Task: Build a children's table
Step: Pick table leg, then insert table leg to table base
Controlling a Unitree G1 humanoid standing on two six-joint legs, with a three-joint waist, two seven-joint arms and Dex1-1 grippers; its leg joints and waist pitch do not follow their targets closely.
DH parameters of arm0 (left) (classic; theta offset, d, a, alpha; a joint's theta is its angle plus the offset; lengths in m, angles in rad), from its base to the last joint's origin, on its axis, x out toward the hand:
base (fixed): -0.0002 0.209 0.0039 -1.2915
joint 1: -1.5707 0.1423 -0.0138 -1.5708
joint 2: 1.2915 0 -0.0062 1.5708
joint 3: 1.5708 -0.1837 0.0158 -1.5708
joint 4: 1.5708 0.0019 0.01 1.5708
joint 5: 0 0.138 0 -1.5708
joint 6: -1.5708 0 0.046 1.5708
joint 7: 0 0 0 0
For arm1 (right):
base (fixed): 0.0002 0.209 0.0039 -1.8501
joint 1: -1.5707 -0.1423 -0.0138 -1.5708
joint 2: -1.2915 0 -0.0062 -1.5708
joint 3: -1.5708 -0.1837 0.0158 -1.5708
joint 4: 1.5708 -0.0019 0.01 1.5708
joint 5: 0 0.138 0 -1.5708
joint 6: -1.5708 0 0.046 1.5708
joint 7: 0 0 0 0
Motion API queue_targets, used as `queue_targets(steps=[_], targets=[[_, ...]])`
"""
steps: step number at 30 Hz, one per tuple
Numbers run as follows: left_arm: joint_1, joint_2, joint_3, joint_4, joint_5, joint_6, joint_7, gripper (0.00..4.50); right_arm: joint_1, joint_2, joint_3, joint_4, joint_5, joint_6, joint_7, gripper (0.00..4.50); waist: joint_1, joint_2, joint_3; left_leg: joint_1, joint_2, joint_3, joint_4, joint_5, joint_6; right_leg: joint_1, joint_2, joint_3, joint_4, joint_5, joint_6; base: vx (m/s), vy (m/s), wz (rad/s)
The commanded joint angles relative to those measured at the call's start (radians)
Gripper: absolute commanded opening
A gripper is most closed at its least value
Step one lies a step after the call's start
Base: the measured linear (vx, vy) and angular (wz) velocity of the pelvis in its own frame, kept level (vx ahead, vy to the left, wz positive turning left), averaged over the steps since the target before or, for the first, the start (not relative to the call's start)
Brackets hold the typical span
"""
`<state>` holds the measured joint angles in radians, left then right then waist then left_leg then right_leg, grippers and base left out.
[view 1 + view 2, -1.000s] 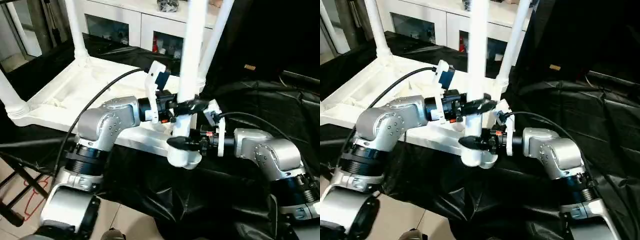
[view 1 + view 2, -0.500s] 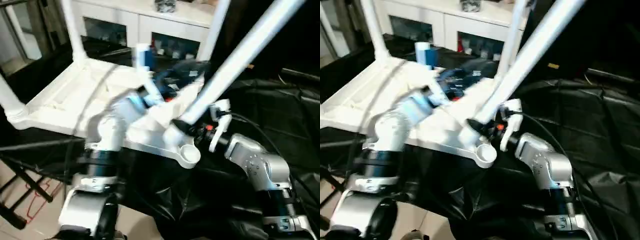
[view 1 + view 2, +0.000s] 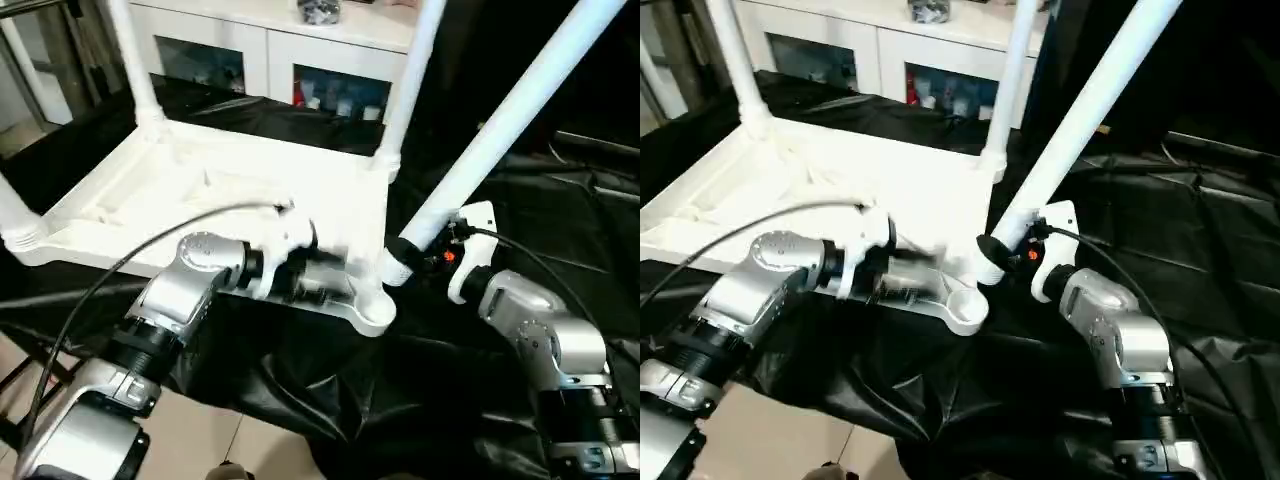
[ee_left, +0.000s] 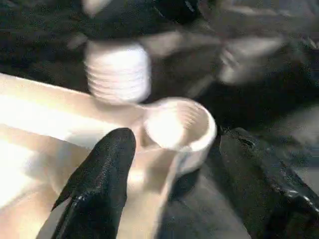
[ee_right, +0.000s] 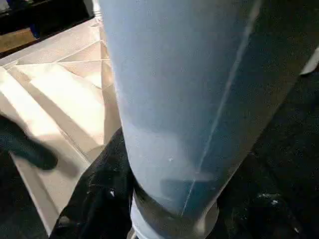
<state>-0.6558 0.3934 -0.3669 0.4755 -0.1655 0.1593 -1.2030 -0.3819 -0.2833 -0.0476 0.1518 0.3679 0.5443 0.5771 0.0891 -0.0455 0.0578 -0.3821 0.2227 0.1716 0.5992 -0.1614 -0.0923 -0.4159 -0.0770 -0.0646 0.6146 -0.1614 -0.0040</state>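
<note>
Three legs (image 3: 410, 85) stand in the tabletop (image 3: 200, 190); right gripper (image 3: 405, 262) clamps the fourth (image 3: 500, 130), tilted beside the lower-centre socket (image 3: 372, 312); left gripper (image 4: 169, 164) gapes.

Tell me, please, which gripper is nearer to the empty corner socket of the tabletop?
Left. The left gripper is just short of the empty corner socket, jaws open. The right gripper is shut on the tilted leg, beside the socket.

The long white tube leg (image 3: 500, 130) runs off the top edge; the left tool (image 3: 325, 280) smears, fingers unreadable.
</note>
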Motion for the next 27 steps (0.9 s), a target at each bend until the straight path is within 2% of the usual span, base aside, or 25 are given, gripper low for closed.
queue_targets(steps=[1,2,4,5,7,8,9,10,11,13,14,15,16,21,24,26,27], targets=[[-0.035,0.005,-0.031,0.055,0.045,-0.066,-0.032,3.13,-0.018,-0.023,-0.001,-0.042,0.002,0.019,0.017,1.88,-0.004,0.009,-0.074,0.023,0.001,0.009,-0.074,-0.229,-0.031,0.053,-0.048,0.039,-0.073,-0.251,-0.153,0.0,0.0,0.0],[-0.057,0.006,-0.048,0.117,0.069,-0.113,-0.066,2.86,-0.013,-0.039,0.009,-0.059,0.007,0.033,0.036,1.88,-0.004,0.01,-0.075,0.023,0.0,0.008,-0.074,-0.231,-0.032,0.055,-0.048,0.039,-0.075,-0.251,-0.144,0.0,0.0,0.0],[-0.072,0.004,-0.054,0.156,0.08,-0.134,-0.085,2.86,-0.007,-0.05,0.015,-0.076,0.014,0.045,0.047,1.88,-0.004,0.008,-0.075,0.023,-0.001,0.008,-0.074,-0.231,-0.03,0.056,-0.049,0.04,-0.075,-0.251,-0.144,0.0,0.0,0.0],[-0.083,0.0,-0.055,0.183,0.087,-0.149,-0.092,2.79,-0.003,-0.058,0.019,-0.088,0.02,0.055,0.055,1.88,-0.003,0.012,-0.075,0.024,0.0,0.008,-0.074,-0.233,-0.03,0.056,-0.049,0.04,-0.074,-0.25,-0.146,0.0,0.0,0.0],[-0.105,-0.006,-0.058,0.231,0.102,-0.169,-0.087,2.66,0.005,-0.07,0.022,-0.106,0.025,0.064,0.068,1.88,-0.003,0.012,-0.075,0.022,0.0,0.008,-0.073,-0.228,-0.031,0.057,-0.05,0.04,-0.073,-0.232,-0.155,0.0,0.0,0.0],[-0.118,-0.011,-0.061,0.264,0.119,-0.195,-0.071,2.53,0.009,-0.074,0.021,-0.112,0.027,0.069,0.071,1.88,-0.001,0.023,-0.077,0.024,0.002,0.006,-0.072,-0.23,-0.033,0.057,-0.052,0.04,-0.068,-0.218,-0.17,0.0,0.0,0.0],[-0.136,-0.019,-0.066,0.309,0.141,-0.226,-0.048,2.45,0.015,-0.079,0.021,-0.123,0.029,0.076,0.074,1.88,-0.004,0.017,-0.075,0.022,-0.001,0.008,-0.072,-0.235,-0.027,0.056,-0.047,0.04,-0.077,-0.224,-0.165,0.0,0.0,0.0],[-0.143,-0.022,-0.067,0.327,0.148,-0.235,-0.042,2.41,0.018,-0.081,0.021,-0.128,0.031,0.079,0.076,1.88,-0.003,0.02,-0.078,0.024,0.0,0.006,-0.071,-0.232,-0.03,0.059,-0.048,0.04,-0.07,-0.201,-0.172,0.0,0.0,0.0],[-0.156,-0.03,-0.068,0.363,0.157,-0.254,-0.041,2.41,0.024,-0.085,0.022,-0.141,0.033,0.086,0.078,1.88,-0.003,0.017,-0.078,0.023,-0.001,0.007,-0.071,-0.235,-0.028,0.059,-0.048,0.039,-0.072,-0.201,-0.171,0.0,0.0,0.0],[-0.166,-0.04,-0.065,0.395,0.156,-0.256,-0.057,2.2,0.032,-0.091,0.023,-0.156,0.038,0.096,0.082,1.88,-0.002,0.02,-0.078,0.023,0.0,0.006,-0.071,-0.231,-0.027,0.061,-0.05,0.04,-0.07,-0.191,-0.179,0.0,0.0,0.0],[-0.17,-0.044,-0.061,0.408,0.154,-0.258,-0.065,2.01,0.035,-0.093,0.024,-0.163,0.04,0.101,0.084,1.88,-0.002,0.016,-0.079,0.022,0.0,0.007,-0.07,-0.226,-0.024,0.062,-0.05,0.04,-0.069,-0.179,-0.191,0.0,0.0,0.0],[-0.176,-0.049,-0.058,0.427,0.156,-0.268,-0.07,2.01,0.038,-0.096,0.024,-0.17,0.042,0.106,0.085,1.88,-0.002,0.016,-0.08,0.022,0.0,0.007,-0.069,-0.225,-0.023,0.063,-0.051,0.04,-0.068,-0.178,-0.194,0.0,0.0,0.0],[-0.182,-0.053,-0.057,0.445,0.16,-0.274,-0.073,1.9,0.043,-0.1,0.027,-0.178,0.042,0.11,0.087,1.88,-0.001,0.019,-0.079,0.023,0.001,0.007,-0.069,-0.228,-0.022,0.063,-0.051,0.04,-0.069,-0.184,-0.196,0.0,0.0,0.0],[-0.211,-0.061,-0.081,0.543,0.219,-0.303,-0.056,1.5,0.048,-0.106,0.028,-0.193,0.044,0.123,0.088,1.88,-0.004,0.017,-0.075,0.024,0.001,0.005,-0.072,-0.261,-0.024,0.062,-0.052,0.038,-0.078,-0.25,-0.179,0.0,0.0,0.0],[-0.223,-0.072,-0.07,0.578,0.221,-0.3,-0.043,1.3,0.048,-0.106,0.029,-0.199,0.047,0.13,0.087,1.88,-0.004,0.017,-0.072,0.027,0.0,0.005,-0.073,-0.282,-0.026,0.06,-0.052,0.038,-0.083,-0.292,-0.173,0.0,0.0,0.0],[-0.233,-0.079,-0.066,0.599,0.226,-0.286,-0.035,1.12,0.047,-0.108,0.03,-0.202,0.048,0.135,0.09,1.88,-0.005,0.011,-0.069,0.032,0.0,0.004,-0.075,-0.311,-0.028,0.058,-0.054,0.037,-0.091,-0.353,-0.163,0.0,0.0,0.0],[-0.237,-0.08,-0.066,0.608,0.232,-0.275,-0.028,1.03,0.046,-0.108,0.032,-0.203,0.047,0.137,0.091,1.88,-0.003,0.013,-0.068,0.034,0.001,0.003,-0.076,-0.313,-0.027,0.057,-0.055,0.037,-0.092,-0.365,-0.16,0.0,0.0,0.0]])
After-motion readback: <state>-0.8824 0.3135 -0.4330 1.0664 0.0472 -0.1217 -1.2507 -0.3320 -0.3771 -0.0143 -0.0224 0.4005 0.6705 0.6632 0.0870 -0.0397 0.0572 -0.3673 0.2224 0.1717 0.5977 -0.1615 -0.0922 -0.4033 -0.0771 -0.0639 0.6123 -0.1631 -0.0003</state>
